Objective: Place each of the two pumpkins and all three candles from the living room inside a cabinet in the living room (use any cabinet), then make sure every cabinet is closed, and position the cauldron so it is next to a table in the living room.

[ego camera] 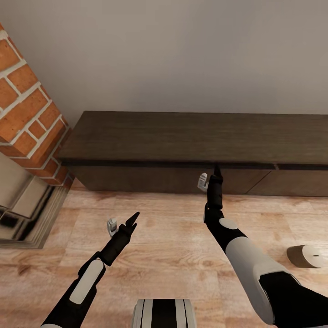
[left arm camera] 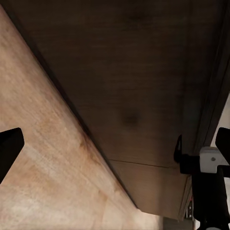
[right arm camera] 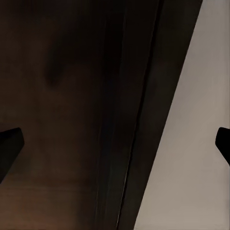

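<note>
Head view: both arms face the closed cabinet (ego camera: 200,141), right end effector (ego camera: 210,176) up at its top edge.

At 9 o'clock stands a brick fireplace (ego camera: 27,109); at 7 o'clock the left end effector (ego camera: 122,223) hangs spread wide and empty over the wood floor (ego camera: 173,228). At centre the right end effector, also wide and empty, nears the drawer-front lip. At 4 o'clock one candle (ego camera: 304,256) stands upright on the floor. Judgement: the candle is light, rigid and waxy-slick, best pinched across its barrel; handle-less fronts need a pull from the top edge.
</note>
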Controlling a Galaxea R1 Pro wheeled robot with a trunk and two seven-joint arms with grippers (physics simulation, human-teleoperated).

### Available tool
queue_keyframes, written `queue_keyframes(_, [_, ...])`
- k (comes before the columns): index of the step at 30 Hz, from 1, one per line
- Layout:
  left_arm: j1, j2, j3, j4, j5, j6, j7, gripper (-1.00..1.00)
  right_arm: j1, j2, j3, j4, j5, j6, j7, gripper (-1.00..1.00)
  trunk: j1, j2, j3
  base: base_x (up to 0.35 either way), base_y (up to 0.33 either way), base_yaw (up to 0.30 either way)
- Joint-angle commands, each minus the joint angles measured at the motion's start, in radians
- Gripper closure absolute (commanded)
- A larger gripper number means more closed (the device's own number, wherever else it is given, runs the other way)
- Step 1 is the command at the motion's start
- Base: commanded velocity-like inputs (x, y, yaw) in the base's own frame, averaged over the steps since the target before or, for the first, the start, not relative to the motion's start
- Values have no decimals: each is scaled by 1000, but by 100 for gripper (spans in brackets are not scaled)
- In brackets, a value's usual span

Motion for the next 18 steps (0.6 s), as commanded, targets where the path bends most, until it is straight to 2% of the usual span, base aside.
queue_keyframes(1, [0, 0, 0, 0, 0, 0, 0, -100, 0, 0, 0, 0, 0, 0, 0, -100, 0, 0, 0, 116, 0, 0])
queue_keyframes(5, [0, -1, 0, -6, 0, 1, 1, -100, 0, 0, 0, 1, 0, 0, 0, -100, 0, 0, 0, 210, 0, 0])
queue_keyframes(12, [0, -1, -1, -9, 0, 1, 2, -100, 1, 3, 0, 1, 0, 0, -1, -100, 0, 0, 0, 29, 0, 0])
queue_keyframes(13, [0, -1, -1, -9, 0, 1, 2, -100, 1, 4, -1, 1, 0, 0, -1, 100, 0, 0, 0, 2, 0, 0])
queue_keyframes(18, [0, -1, 0, -9, 0, 1, 2, -100, 1, 6, -1, -1, 0, -1, -12, 100, 0, 0, 0, 0, 0, 0])
